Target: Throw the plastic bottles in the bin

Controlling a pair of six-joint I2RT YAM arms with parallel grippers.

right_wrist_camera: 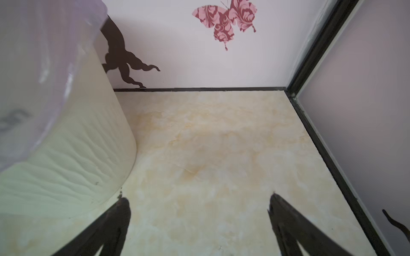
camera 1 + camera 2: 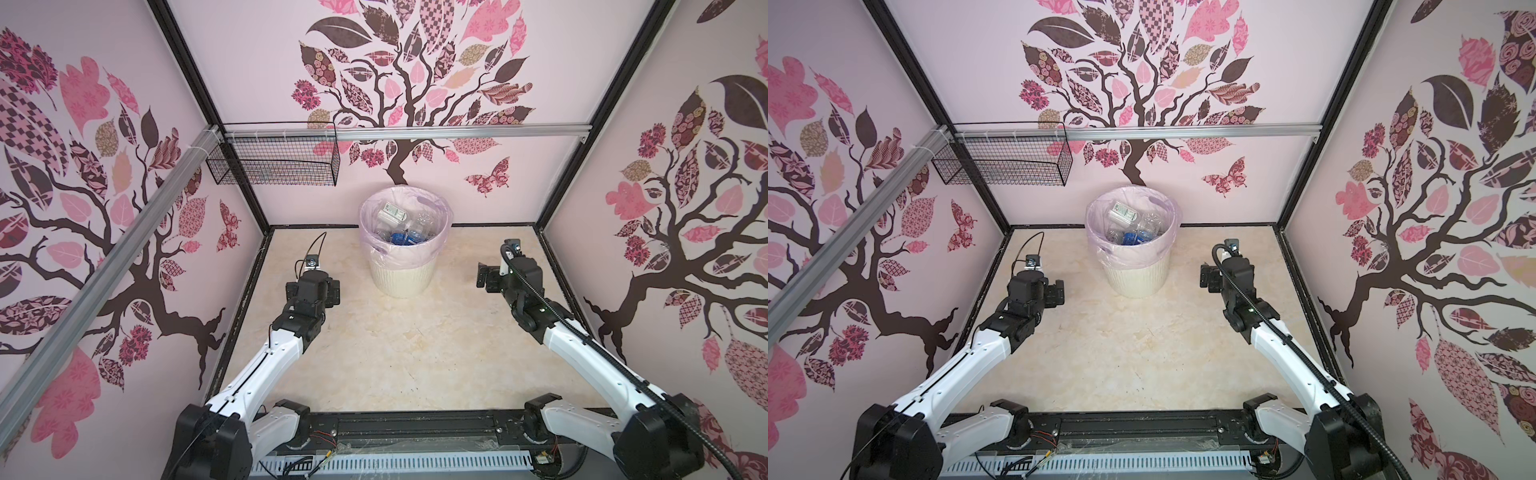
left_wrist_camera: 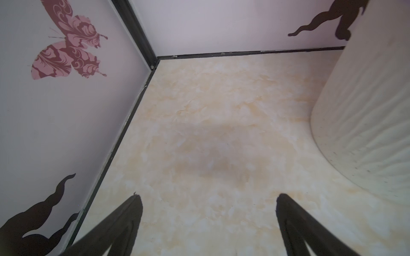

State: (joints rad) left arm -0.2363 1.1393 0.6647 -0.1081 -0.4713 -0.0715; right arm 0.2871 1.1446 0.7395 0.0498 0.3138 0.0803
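Pale marble-patterned tabletop [image 2: 395, 353] lies smooth and matt between pink walls [image 2: 257, 54] printed with dark trees, patterned leaves and butterflies. At the far middle stands the bin [image 2: 401, 279], round and cream-white with a rippled, ribbed wall. Its thin see-through pink bag [image 2: 419, 253] is folded down over the rim. The plastic bottles [image 2: 405, 235] lie heaped inside it, clear and glossy, with blue labels and one paler label showing. A black wire basket [image 2: 274, 162] hangs from the metal rail on the back wall, up to the left. The left gripper [image 3: 209, 197] hovers over the tabletop just beside the bin's left side, its black tapered fingers spread wide with nothing between them. The right gripper [image 1: 199, 197] hangs near the bin's right side, likewise spread wide and holding nothing
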